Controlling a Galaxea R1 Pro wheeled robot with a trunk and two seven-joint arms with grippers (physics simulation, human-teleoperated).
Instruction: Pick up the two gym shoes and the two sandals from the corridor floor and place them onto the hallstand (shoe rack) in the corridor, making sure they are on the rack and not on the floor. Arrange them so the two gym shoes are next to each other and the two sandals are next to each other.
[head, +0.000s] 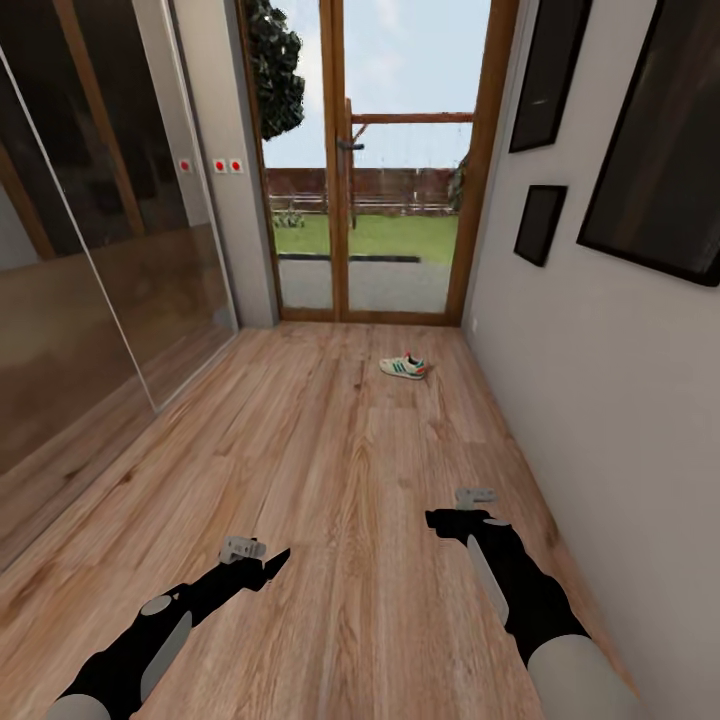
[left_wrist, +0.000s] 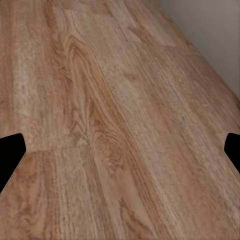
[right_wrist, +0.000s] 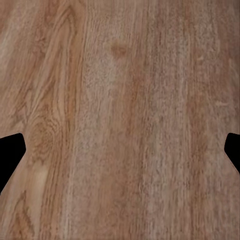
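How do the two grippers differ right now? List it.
The left gripper is nearer the middle of the wooden floor and points diagonally toward the right wall; the right gripper sits close to the white wall and points down and forward along the corridor. The right gripper is closer to the gym shoe. Both are black, open, empty and above bare floor.

White gym shoe (head: 404, 367), green stripes, red-orange heel; brown wood-grain floor (head: 330, 480).
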